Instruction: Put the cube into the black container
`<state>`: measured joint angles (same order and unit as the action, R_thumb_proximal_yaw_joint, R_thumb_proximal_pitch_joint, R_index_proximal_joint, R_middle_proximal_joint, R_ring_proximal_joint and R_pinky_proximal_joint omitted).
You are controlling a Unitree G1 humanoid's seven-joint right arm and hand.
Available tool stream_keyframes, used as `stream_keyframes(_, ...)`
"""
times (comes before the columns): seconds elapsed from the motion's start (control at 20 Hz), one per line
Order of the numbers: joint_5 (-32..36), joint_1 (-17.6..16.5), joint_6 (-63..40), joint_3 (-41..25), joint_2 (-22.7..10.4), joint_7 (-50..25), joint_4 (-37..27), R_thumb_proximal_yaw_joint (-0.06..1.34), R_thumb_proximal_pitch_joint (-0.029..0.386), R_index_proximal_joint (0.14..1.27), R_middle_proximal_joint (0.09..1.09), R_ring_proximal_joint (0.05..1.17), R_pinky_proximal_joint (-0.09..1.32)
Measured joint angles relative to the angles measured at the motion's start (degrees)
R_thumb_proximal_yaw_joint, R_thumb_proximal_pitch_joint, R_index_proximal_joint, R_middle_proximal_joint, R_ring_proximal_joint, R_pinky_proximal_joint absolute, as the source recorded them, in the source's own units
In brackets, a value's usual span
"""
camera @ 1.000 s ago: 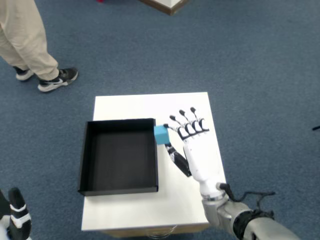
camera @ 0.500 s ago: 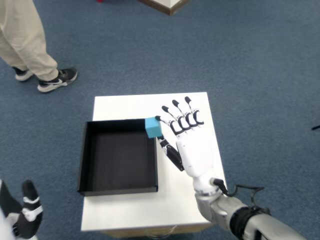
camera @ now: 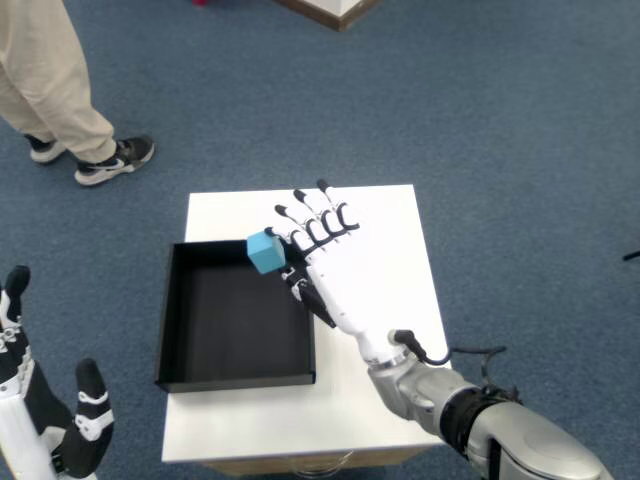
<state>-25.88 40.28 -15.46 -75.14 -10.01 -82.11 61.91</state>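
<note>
While a person's tan-trousered legs stand on blue carpet far up-left of the shallow black rectangular container, the robot's left hand hangs off its lower-left corner. Small cyan cube sits above the container's upper-right inside, pinched by the white right hand, other fingers spread. White square table underneath.

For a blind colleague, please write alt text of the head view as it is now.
The robot's right hand holds a small blue cube over the far right part of an open black container on a white table. Blue carpet surrounds the table, and a person's legs stand at upper left.
</note>
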Motion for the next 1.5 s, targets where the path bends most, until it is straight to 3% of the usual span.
stream_keyframes(0.5, 3.93, 1.18, 4.10, -6.92, 0.90, 7.99, -1.70, 1.23, 0.162, 1.08, 0.39, 0.28, 0.14)
stream_keyframes(0.85, 6.46, 0.21, 7.22, -9.50, 1.52, 11.74, -2.02, 1.22, 0.161, 1.07, 0.39, 0.29, 0.18)
stream_keyframes(0.9, 6.46, 0.21, 7.44, -9.56, 1.59, 11.97, -2.13, 1.17, 0.159, 1.02, 0.39, 0.29, 0.18)
stream_keyframes(0.95, 6.51, 0.21, 8.21, -9.66, 1.73, 12.15, -2.27, 0.86, 0.127, 0.78, 0.36, 0.29, 0.19)
stream_keyframes(1.0, 6.71, 0.21, 9.03, -9.68, 1.74, 13.22, -2.31, 0.66, 0.094, 0.60, 0.31, 0.29, 0.19)
stream_keyframes(1.05, 7.09, 0.21, 10.14, -9.72, 1.73, 14.84, -2.32, 0.59, 0.082, 0.49, 0.27, 0.26, 0.19)
stream_keyframes(1.5, 7.52, 0.20, 14.27, -9.72, 1.66, 18.67, -4.99, 0.60, 0.091, 0.52, 0.24, 0.24, 0.17)
